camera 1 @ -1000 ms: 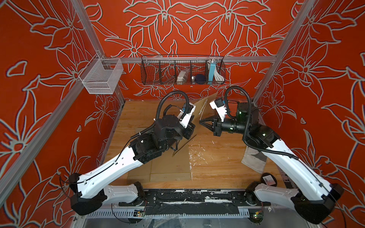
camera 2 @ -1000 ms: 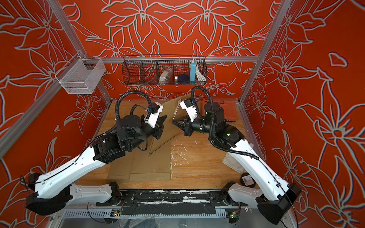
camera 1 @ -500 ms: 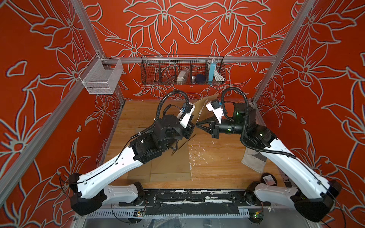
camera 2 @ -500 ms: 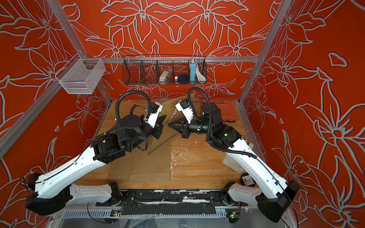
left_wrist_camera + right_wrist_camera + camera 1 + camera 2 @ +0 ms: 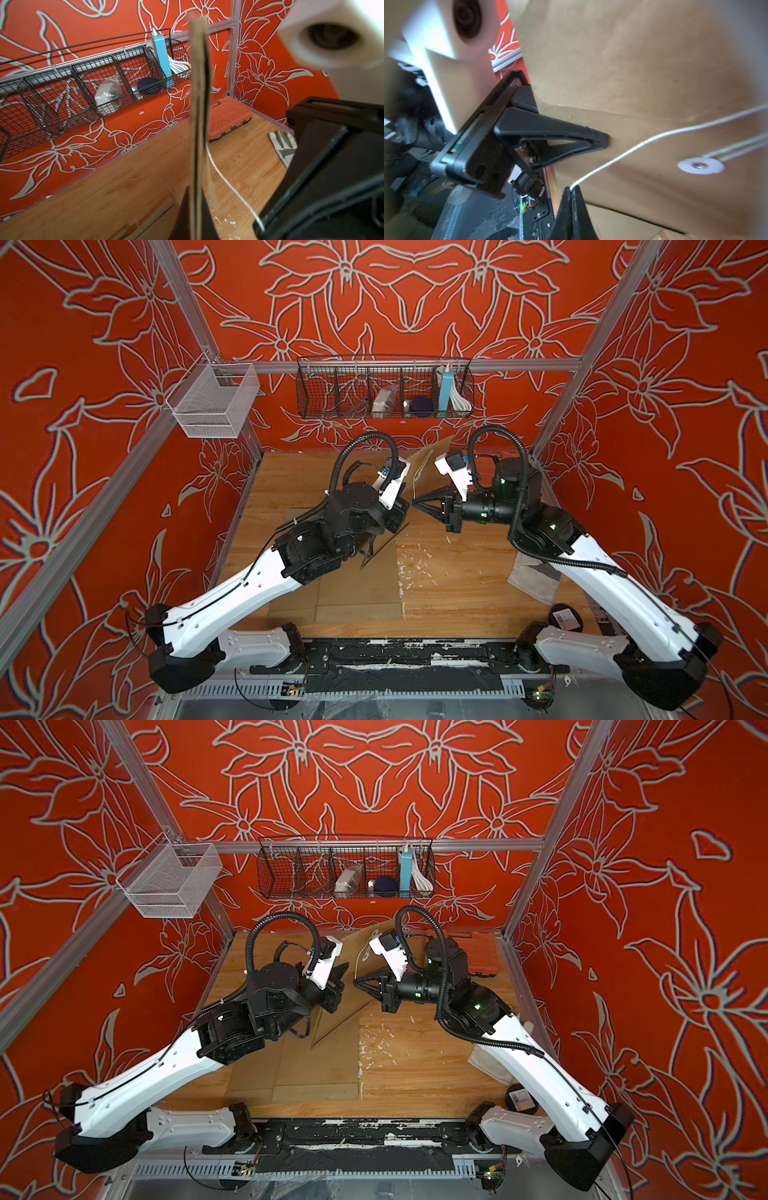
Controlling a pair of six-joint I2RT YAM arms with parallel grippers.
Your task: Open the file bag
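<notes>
- Bag (image 5: 424,466) (image 5: 357,946): brown paper, one. Held upright over the table (image 5: 457,580), toward the back, between the two arms in both top views. Its lower corner hangs over the flat card sheets (image 5: 357,593); whether it touches them cannot be told. It appears edge-on in the left wrist view (image 5: 198,104).
- Left claw (image 5: 195,207): clamped on the bag's edge, one finger on each face. One finger shows pressed to the paper in the right wrist view (image 5: 604,139).
- Right claw (image 5: 572,191) (image 5: 415,502): pinched on the free end of the string (image 5: 654,139), with its tips just beside the bag's face.
- String: white and thin. Runs in a gentle curve from the right claw toward the disc (image 5: 700,165) fixed on the bag.
- Rack (image 5: 384,393): black wire, on the back wall. Holds a blue power strip (image 5: 445,389), a dark round item and a clear pouch.
- Basket (image 5: 212,406): white mesh, on the left rail.
- Case (image 5: 228,116): orange, flat in the back right corner.
- Glove (image 5: 283,143): pale, on the table by the right arm.
</notes>
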